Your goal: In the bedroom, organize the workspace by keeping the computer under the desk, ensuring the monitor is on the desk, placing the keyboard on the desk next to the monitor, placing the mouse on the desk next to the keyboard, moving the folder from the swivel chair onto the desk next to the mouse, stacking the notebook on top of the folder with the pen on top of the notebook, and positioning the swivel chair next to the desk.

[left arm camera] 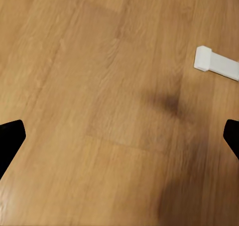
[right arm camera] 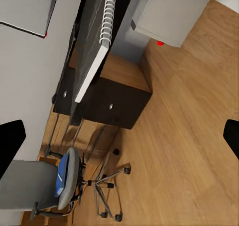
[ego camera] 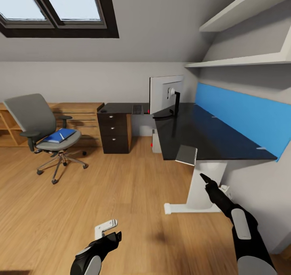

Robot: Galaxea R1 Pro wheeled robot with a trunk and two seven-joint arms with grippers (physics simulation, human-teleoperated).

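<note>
An attic bedroom with a wood floor point(ego camera: 121, 194): far left of the desk point(ego camera: 210, 133) stands the swivel chair point(ego camera: 38, 123) carrying the folder point(ego camera: 59, 135); the notebook point(ego camera: 186, 154) overhangs the desk's near edge. Left gripper point(ego camera: 115, 236) and right gripper point(ego camera: 204, 178) both gape, empty.

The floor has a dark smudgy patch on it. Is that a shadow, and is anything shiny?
In the left wrist view, the soft dark patch on the wooden floor looks like a blurry shadow, not dirt. In the head view, the desk top is glossy, reflecting the blue wall panel.
</note>
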